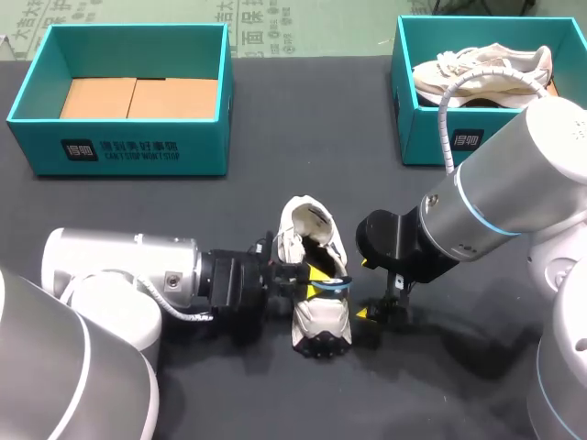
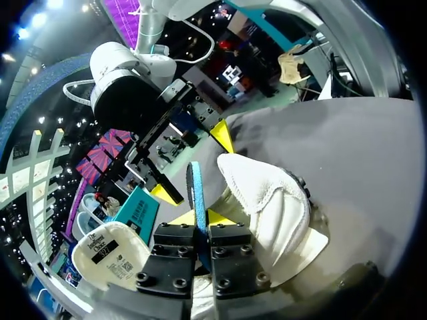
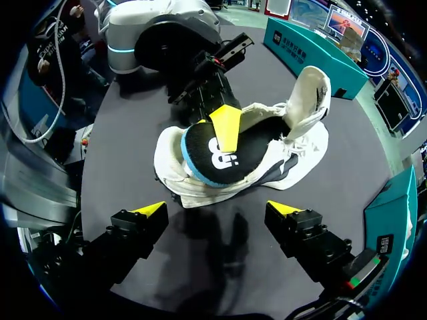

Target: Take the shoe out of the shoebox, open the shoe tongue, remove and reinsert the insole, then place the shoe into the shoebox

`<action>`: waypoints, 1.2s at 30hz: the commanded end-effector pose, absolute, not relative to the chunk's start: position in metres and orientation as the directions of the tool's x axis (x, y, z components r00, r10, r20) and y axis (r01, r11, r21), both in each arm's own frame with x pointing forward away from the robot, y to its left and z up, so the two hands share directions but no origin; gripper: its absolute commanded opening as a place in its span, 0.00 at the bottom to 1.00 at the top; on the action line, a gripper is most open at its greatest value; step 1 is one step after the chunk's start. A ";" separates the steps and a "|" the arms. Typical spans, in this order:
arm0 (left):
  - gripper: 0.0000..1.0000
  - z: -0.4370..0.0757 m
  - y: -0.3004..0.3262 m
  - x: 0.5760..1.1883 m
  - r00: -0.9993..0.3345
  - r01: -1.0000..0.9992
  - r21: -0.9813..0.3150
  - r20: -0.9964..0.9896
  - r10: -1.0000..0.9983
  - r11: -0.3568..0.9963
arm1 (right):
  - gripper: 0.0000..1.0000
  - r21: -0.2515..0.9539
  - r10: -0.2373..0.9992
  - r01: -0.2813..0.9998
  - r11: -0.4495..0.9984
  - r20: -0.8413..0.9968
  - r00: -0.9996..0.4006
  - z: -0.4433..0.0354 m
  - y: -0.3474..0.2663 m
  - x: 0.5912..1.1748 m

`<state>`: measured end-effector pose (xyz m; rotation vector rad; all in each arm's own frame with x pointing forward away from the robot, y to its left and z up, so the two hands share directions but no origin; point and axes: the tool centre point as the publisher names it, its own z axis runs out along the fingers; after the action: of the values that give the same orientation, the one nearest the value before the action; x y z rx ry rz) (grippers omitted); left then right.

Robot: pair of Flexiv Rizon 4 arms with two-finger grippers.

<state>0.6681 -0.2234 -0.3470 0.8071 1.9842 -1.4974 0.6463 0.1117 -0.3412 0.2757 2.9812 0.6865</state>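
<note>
A white shoe [image 1: 316, 316] stands on its sole on the dark table, its tongue [image 1: 298, 220] folded open. The same shoe [image 3: 293, 150] lies just ahead of my right gripper [image 3: 217, 209], which stands open and empty over the mat; in the head view this gripper [image 1: 383, 304] is right of the shoe. My left gripper [image 2: 199, 217] is shut on the edge of the black, blue-rimmed insole [image 2: 195, 190]. The insole [image 3: 217, 157] sticks partly out of the shoe's opening. From above, the left gripper [image 1: 318, 282] is at the shoe's middle.
A teal shoebox [image 1: 119, 147] with a bare cardboard floor stands at the back left. A second teal box [image 1: 431, 137] at the back right holds another pale shoe [image 1: 486, 73]. Dark mat lies between the boxes and the arms.
</note>
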 end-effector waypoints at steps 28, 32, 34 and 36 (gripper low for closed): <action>0.36 -0.321 -0.222 0.654 -0.720 0.694 -0.708 -0.685 0.110 0.131 | 1.00 0.441 0.190 0.158 0.883 -0.029 -0.981 -0.342 0.112 0.645; 0.33 -0.318 -0.225 0.651 -0.717 0.697 -0.707 -0.688 0.112 0.119 | 1.00 0.441 0.190 0.158 0.883 -0.029 -0.981 -0.342 0.112 0.645; 0.29 -0.317 -0.226 0.650 -0.716 0.698 -0.707 -0.689 0.115 0.114 | 1.00 0.441 0.190 0.158 0.883 -0.029 -0.981 -0.342 0.112 0.645; 0.20 -0.316 -0.227 0.649 -0.714 0.700 -0.706 -0.690 0.119 0.110 | 1.00 0.441 0.190 0.158 0.883 -0.029 -0.981 -0.342 0.112 0.645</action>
<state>0.6494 -0.2270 -0.3170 0.7914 1.9235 -1.6442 0.6462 0.1117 -0.3412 0.2757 2.9812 0.6865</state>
